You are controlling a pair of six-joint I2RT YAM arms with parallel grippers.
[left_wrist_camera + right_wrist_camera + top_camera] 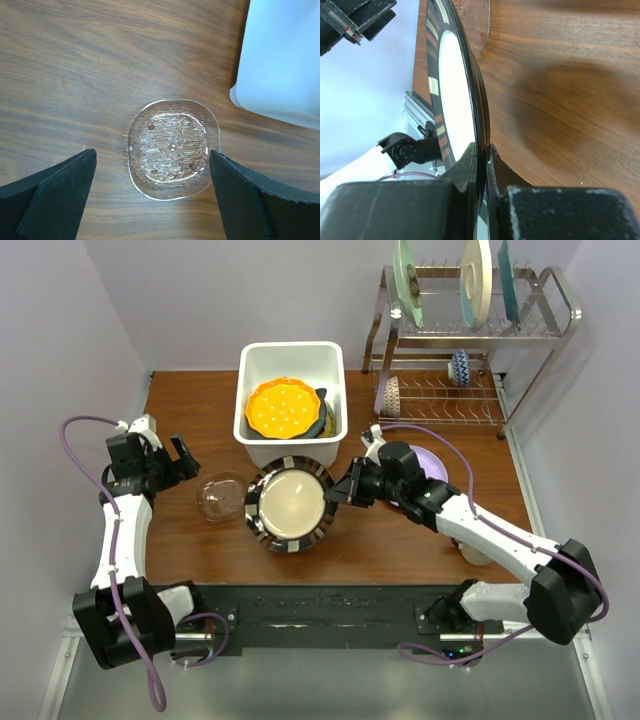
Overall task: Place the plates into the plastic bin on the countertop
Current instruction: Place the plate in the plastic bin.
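Observation:
My right gripper (pixel 340 490) is shut on the rim of the black-rimmed striped plate (pixel 291 506) and holds it above the countertop (pixel 400 530), just in front of the white plastic bin (pixel 291 354). In the right wrist view (pixel 481 155) the plate (pixel 451 90) stands edge-on between my fingers. The bin holds an orange dotted plate (pixel 285 408) over darker plates. A clear glass plate (pixel 222 496) lies on the wood at the left. My left gripper (pixel 183 462) is open above it; in the left wrist view (pixel 152 172) the glass plate (pixel 172 147) lies between the fingertips. A lilac plate (pixel 434 464) lies under my right arm.
A metal wire dish rack (pixel 470 350) stands at the back right with three large plain plates upright on top and small dishes below. A small cream object (pixel 478 556) sits by my right arm. The black rail (pixel 320 615) runs along the near edge. The bin's corner (pixel 280 65) shows at the right.

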